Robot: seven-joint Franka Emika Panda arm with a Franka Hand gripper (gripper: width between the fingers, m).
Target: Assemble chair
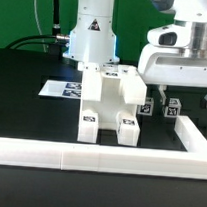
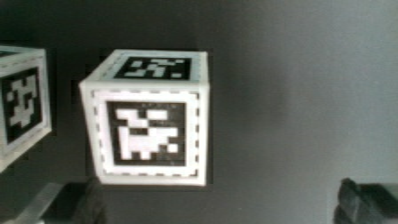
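**Chair assembly** (image 1: 109, 110): white plastic, partly built from stacked blocks, with two short square feet towards the camera. It stands on the black table (image 1: 21, 111) and serves as the landmark for this entry. Small black-and-white tags show on its upper faces.

**Gripper** (image 1: 184, 97): hangs on the exterior view's right of the chair assembly, close above the table. Its fingers are spread wide and nothing is between them, so it grips no part. In the wrist view the gripper (image 2: 217, 200) shows only two dark fingertips (image 2: 71, 200), well apart and clear of any part.

**First tagged block** (image 1: 173, 110): white, with a tag on the face that shows. It sits on the table on the exterior view's right of the chair assembly, below the spread fingers. In the wrist view this block (image 2: 151, 120) shows one tag on its top and another on its tall side. It is untouched.

**Second tagged block** (image 1: 146, 108): just beside the chair assembly, between it and the first tagged block.

**Marker board** (image 1: 64, 89): lies flat on the exterior view's left of the chair assembly.

**Border rail** (image 1: 98, 158): long and white, in front of the chair assembly.

**Robot base** (image 1: 93, 36): behind the chair assembly.
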